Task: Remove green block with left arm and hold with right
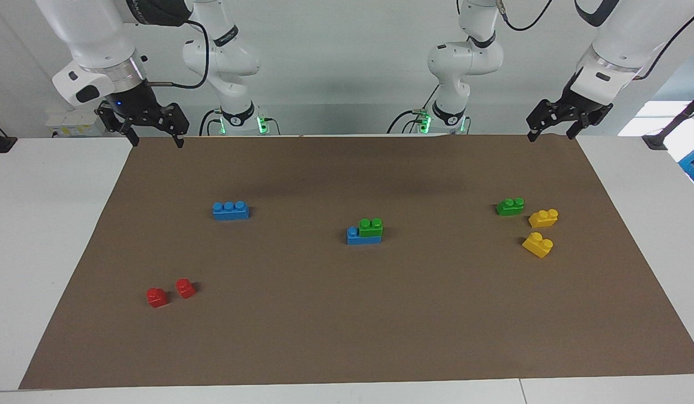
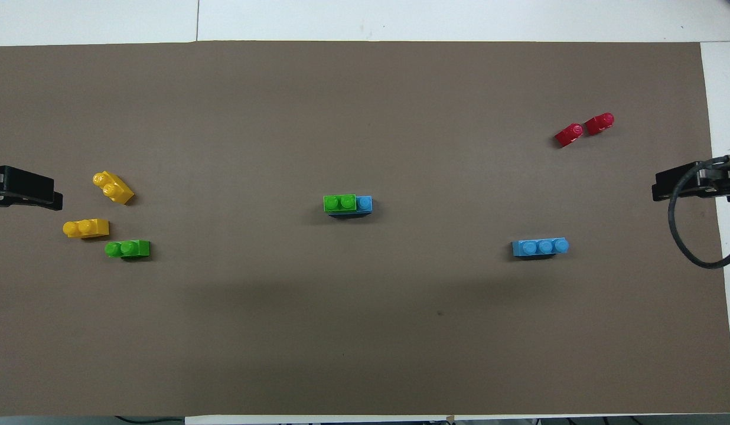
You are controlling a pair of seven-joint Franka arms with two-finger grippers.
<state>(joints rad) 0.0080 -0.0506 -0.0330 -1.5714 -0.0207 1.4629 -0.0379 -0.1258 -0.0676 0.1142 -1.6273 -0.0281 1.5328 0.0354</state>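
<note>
Left gripper (image 1: 550, 133) is up in the air over the middle of the mat's side edge at the left arm's end of the table, fingers spread, holding nothing. Right gripper (image 1: 154, 134) mirrors it over the middle of the side edge at the right arm's end, fingers also spread and empty; both arms are waiting. In the overhead view only their dark tips poke in at the side edges: left gripper (image 2: 23, 189), right gripper (image 2: 690, 182). Green block (image 1: 371, 226) sits mid-mat, stacked on a blue brick (image 1: 363, 237), covering the part of it toward the left arm's end and leaving one blue stud bare at the other end (same stack from above: green block (image 2: 339, 203) on blue brick (image 2: 364, 203)). Brown mat (image 1: 347, 336) covers most of the white table (image 1: 44, 224). Toward the left arm's end lies a loose second green brick (image 1: 510, 206), flat on the mat, with two yellow bricks (image 1: 543, 217) (image 1: 538, 244) just beside it, farther from the robots, none of the three touching. Toward the right arm's end a lone three-stud blue brick (image 1: 230, 210) sits on the mat, and well apart from it, farther from the robots, two small red bricks (image 1: 157, 297) (image 1: 185, 288) lie side by side, nearly touching.
</note>
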